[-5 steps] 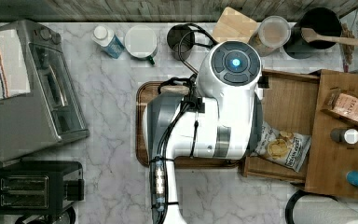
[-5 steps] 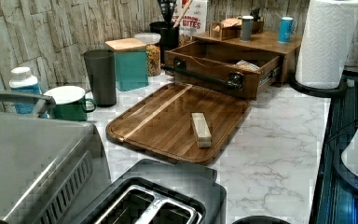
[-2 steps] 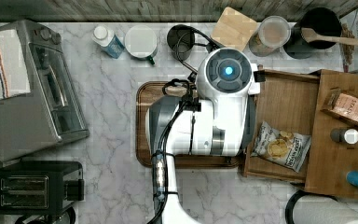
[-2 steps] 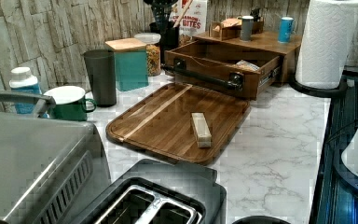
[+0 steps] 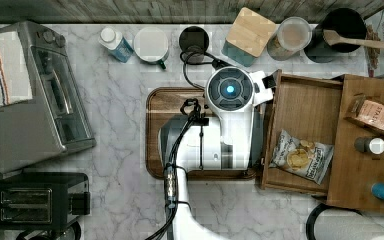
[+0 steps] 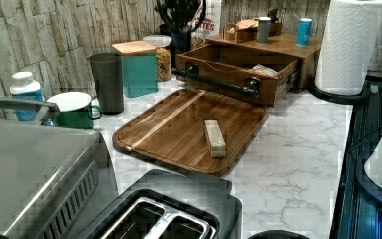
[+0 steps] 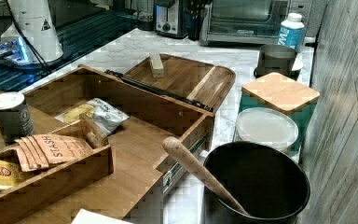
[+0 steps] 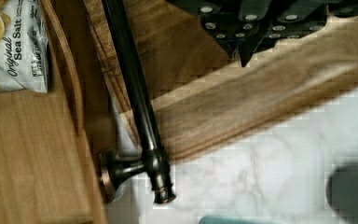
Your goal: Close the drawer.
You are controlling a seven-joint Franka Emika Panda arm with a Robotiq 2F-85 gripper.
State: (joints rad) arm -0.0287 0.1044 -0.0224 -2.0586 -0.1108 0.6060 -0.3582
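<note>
Top view: drawer (image 5: 300, 112) pulled out of the cabinet toward the tray (image 5: 162, 107), chip bag (image 5: 300, 156) lying inside; white arm (image 5: 225, 125) stretched over the tray, just beside the drawer front.

Left view: drawer (image 6: 229, 62) open on the marble worktop (image 6: 298, 144), dark bar handle (image 6: 214, 79) across its front; small wooden block (image 6: 214, 138) on the tray.

Right view: drawer (image 7: 135, 135) open, chip bag in it.

Wrist view: pincer (image 8: 242, 44) above the tray, apart from the handle (image 8: 135, 98); cannot tell how wide the pincer stands; nothing seen held.
</note>
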